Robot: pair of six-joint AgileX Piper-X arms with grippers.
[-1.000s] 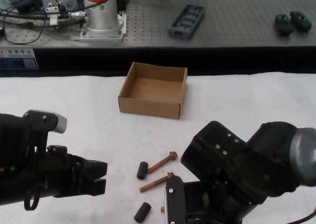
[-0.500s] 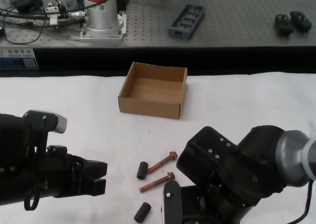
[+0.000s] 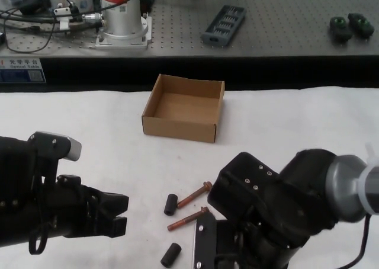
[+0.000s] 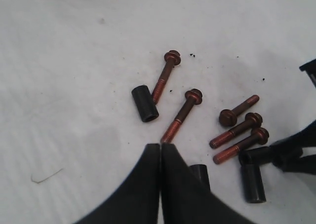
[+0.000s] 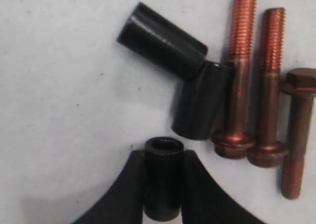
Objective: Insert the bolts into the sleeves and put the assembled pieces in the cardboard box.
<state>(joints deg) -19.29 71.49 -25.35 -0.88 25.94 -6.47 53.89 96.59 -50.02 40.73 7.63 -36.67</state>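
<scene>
The right gripper (image 5: 163, 159) pinches a short black cylindrical sleeve (image 5: 163, 184) between its two fingers. Two more black sleeves (image 5: 200, 103) lie touching each other just beside it, and three copper-coloured flanged bolts (image 5: 237, 71) are lined up next to those. The left gripper (image 4: 160, 152) has its fingers pressed together on nothing, near two further copper bolts (image 4: 181, 114) and two black sleeves (image 4: 144, 103) on the white sheet (image 4: 59, 86), while the open brown cardboard box (image 3: 180, 128) stands well apart, beyond the parts.

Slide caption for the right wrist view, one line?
Right gripper closed on a black sleeve, beside two loose sleeves and three copper-coloured bolts.
</scene>
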